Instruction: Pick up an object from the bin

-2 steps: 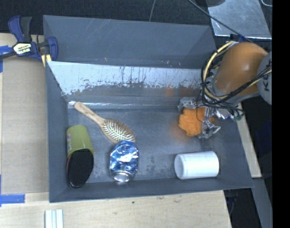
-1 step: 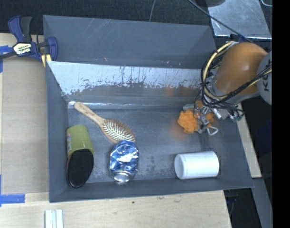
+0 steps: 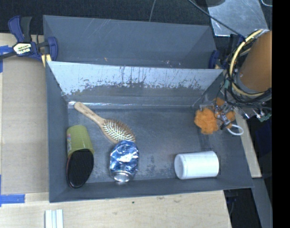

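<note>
**Hovering at the right wall, hard by an orange tuft**

From where I stand, the gripper [image 3: 221, 117] hangs low at the right side of the grey bin [image 3: 135, 82], close against its sloping wall. A fluffy orange tuft [image 3: 206, 120] sits right at its tip, touching it or nearly so. Whether the tool is clamped on the tuft or spread open beside it, I cannot tell.

The wall worries me most. With so little room on that side, I'd expect a descent to scrape metal or pin the tuft against the slope rather than enclose it. The tuft looks soft and shapeless, so a shallow pinch might catch only a few strands and let it drop on the lift.

A white cylinder [image 3: 197, 165] lies on its side nearby on the floor, and I reckon a stray nudge would set it rolling. The wooden hairbrush [image 3: 107, 125], crushed can [image 3: 124, 161] and green bottle [image 3: 79, 148] lie well apart to the left, out of harm's way.
</note>
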Controlling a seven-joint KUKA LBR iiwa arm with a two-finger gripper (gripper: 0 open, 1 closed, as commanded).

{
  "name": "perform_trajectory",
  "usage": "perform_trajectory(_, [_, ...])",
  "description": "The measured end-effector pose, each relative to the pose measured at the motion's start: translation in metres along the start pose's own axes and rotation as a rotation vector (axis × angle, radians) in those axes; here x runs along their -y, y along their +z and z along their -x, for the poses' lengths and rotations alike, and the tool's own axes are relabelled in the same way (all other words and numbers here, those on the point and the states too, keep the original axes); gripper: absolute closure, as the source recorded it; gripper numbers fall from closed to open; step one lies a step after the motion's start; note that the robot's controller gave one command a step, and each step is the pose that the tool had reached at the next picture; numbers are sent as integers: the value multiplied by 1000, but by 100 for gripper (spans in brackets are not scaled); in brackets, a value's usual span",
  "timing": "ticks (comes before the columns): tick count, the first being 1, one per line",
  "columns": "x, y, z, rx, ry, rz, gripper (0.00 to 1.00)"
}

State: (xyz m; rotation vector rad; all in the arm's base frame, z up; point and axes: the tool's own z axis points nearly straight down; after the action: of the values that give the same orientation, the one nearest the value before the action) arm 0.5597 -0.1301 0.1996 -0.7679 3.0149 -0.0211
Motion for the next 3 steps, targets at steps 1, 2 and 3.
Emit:
perform_trajectory(1, [-16, -44, -41, 3, 287, -2, 100])
perform_trajectory(2, [-16, -43, -41, 1, 287, -1, 100])
perform_trajectory(3, [-16, -43, -41, 1, 288, 0, 100])
